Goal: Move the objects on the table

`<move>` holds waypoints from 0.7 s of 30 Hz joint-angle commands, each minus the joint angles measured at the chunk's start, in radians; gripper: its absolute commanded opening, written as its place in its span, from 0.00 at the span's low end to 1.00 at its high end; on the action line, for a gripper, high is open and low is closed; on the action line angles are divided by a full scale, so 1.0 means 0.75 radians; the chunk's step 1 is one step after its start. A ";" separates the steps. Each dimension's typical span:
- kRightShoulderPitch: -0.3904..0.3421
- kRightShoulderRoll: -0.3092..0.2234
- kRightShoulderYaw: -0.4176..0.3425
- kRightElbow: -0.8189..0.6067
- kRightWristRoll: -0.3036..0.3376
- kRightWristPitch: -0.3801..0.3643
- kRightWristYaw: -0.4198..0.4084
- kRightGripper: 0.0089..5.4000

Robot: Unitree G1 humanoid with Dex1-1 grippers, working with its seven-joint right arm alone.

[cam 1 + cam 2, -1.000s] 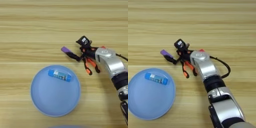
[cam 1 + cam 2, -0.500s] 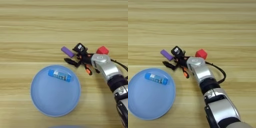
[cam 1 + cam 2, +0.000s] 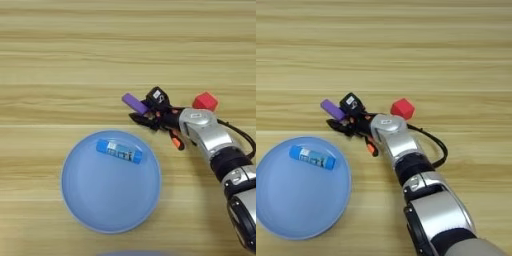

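A small purple block [image 3: 133, 103] lies on the table [image 3: 60, 60], just above the plate's far right rim. My right gripper [image 3: 141, 107] has come in from the right and is open. One black finger is above the block's right end and the other is below it. A red cube [image 3: 205, 101] sits behind the gripper, beside the silver forearm [image 3: 207, 135]. The round light-blue plate [image 3: 100, 200] lies at the lower left. A blue glue stick [image 3: 119, 151] with a white label lies inside it near the far rim.
A black cable [image 3: 436, 147] loops off the forearm's right side, close to the red cube. Orange parts [image 3: 176, 142] show under the gripper's wrist. Bare wood stretches across the far half of the table.
The gripper has moved left to the purple block, and its fingers now straddle the block's right end. The red cube, covered by the arm a second ago, now shows.
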State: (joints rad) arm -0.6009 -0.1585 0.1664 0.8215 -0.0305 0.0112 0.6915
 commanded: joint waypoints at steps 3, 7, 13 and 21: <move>-0.117 -0.011 -0.021 -0.021 -0.006 -0.032 -0.030 0.38; -0.122 -0.013 -0.027 -0.013 -0.004 -0.035 -0.029 0.30; -0.123 -0.013 -0.035 -0.027 0.001 -0.030 -0.027 0.26; -0.131 -0.033 -0.067 -0.087 0.025 -0.008 -0.016 0.26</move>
State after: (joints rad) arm -0.6129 -0.1564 0.1440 0.8284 -0.0284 0.0136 0.6905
